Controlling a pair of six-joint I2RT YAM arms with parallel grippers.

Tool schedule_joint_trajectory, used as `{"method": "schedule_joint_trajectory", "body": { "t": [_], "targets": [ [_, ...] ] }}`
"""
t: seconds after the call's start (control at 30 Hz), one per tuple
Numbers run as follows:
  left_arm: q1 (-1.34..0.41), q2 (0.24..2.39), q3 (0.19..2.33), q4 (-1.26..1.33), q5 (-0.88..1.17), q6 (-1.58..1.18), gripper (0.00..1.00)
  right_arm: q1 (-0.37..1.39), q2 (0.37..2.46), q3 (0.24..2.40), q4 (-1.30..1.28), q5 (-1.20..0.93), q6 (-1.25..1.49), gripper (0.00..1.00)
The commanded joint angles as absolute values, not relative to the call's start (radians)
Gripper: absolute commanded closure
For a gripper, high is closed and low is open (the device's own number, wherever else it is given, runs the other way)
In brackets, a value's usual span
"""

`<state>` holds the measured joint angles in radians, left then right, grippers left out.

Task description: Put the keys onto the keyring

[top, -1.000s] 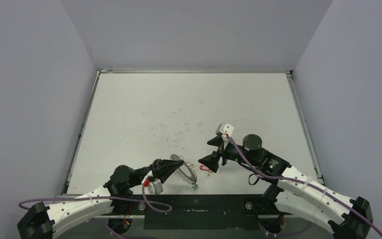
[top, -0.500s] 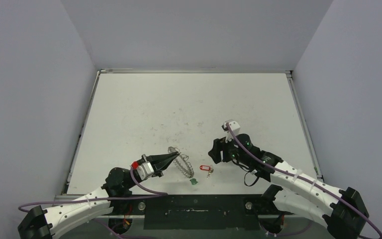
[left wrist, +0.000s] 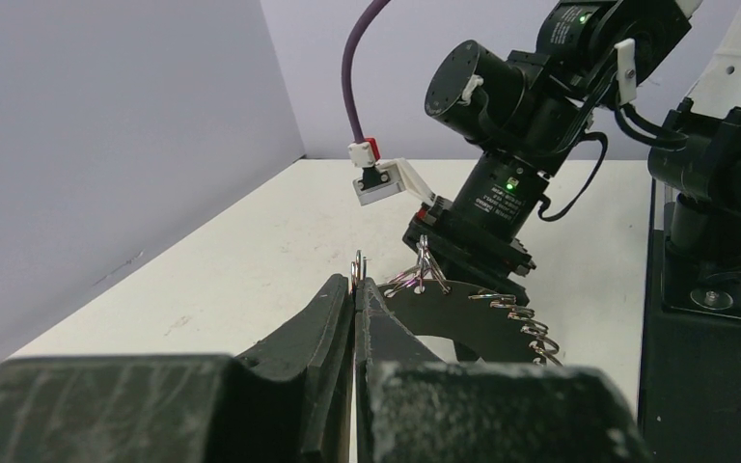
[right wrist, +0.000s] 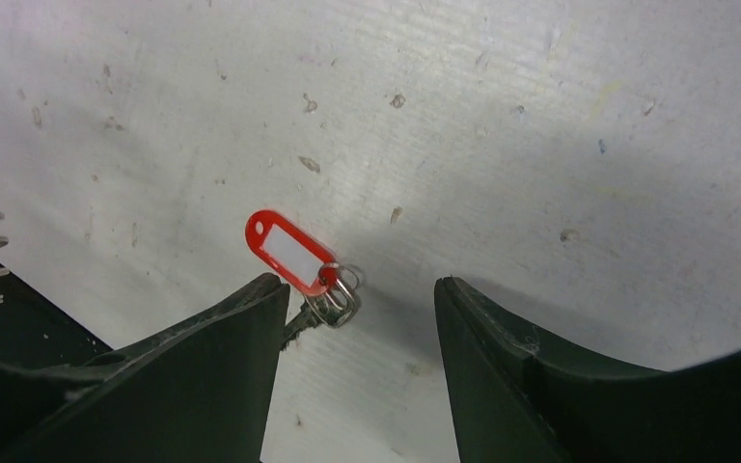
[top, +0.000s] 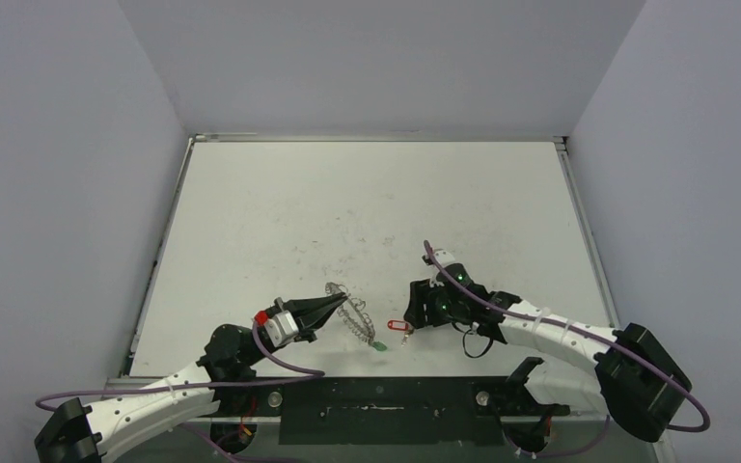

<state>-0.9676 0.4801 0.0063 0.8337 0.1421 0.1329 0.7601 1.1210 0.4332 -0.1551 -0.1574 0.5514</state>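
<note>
Showing two keys and one keyring (top: 355,323): the red-tagged key (right wrist: 294,256) lies on the white table (top: 347,193) between the right gripper's (right wrist: 357,286) parted fingers; the green-tagged key (top: 379,344) hangs on the keyring, which the left gripper's (left wrist: 355,289) clenched fingers pinch upright.

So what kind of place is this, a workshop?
Probably a robotics test cell: a scuffed white table boxed in by plain grey walls, a left arm and a right arm bolted at its near edge, and a keyring, a red-tagged key and a green-tagged key as props.
</note>
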Motion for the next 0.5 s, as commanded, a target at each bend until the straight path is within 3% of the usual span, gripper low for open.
{"method": "schedule_joint_trajectory", "body": {
  "t": [0.0, 0.17, 0.33, 0.47],
  "targets": [
    [-0.971, 0.472, -0.037, 0.896, 0.137, 0.107, 1.00, 0.721, 1.191, 0.433, 0.039, -0.243, 0.523, 0.42],
    [-0.971, 0.471, -0.037, 0.893, 0.137, 0.102, 1.00, 0.701, 1.310, 0.455, 0.116, -0.347, 0.484, 0.48],
    [-0.971, 0.472, -0.038, 0.888, 0.134, 0.101, 1.00, 0.695, 1.363, 0.452, 0.121, -0.406, 0.496, 0.70],
    [-0.971, 0.475, -0.038, 0.884, 0.134, 0.102, 1.00, 0.694, 1.325, 0.426, 0.084, -0.408, 0.520, 0.76]
  ]
}}
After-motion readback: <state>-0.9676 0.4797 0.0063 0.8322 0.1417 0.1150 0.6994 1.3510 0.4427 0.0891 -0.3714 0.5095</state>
